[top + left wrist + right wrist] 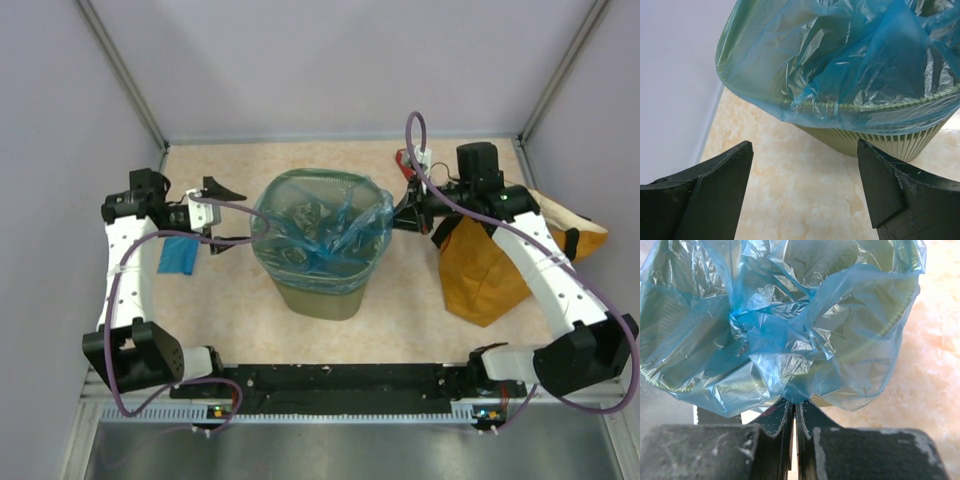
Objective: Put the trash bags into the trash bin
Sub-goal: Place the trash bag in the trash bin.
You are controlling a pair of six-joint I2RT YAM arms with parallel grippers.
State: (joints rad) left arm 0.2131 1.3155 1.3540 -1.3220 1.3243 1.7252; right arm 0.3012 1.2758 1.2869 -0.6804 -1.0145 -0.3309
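Olive mesh trash bin (322,297): one, mid-table (400,320), lined with crinkly blue bag (320,235) draped over its rim
Folded blue bag (178,254): one, flat on table, left
Left fingers (222,187): wide apart, empty, beside bin
Right fingers (792,415): pinched on crinkly blue bag at bin's right rim
Orange sack (480,270): one, right

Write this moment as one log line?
left gripper open, empty | right gripper shut on trash bag | trash bag over trash bin rim
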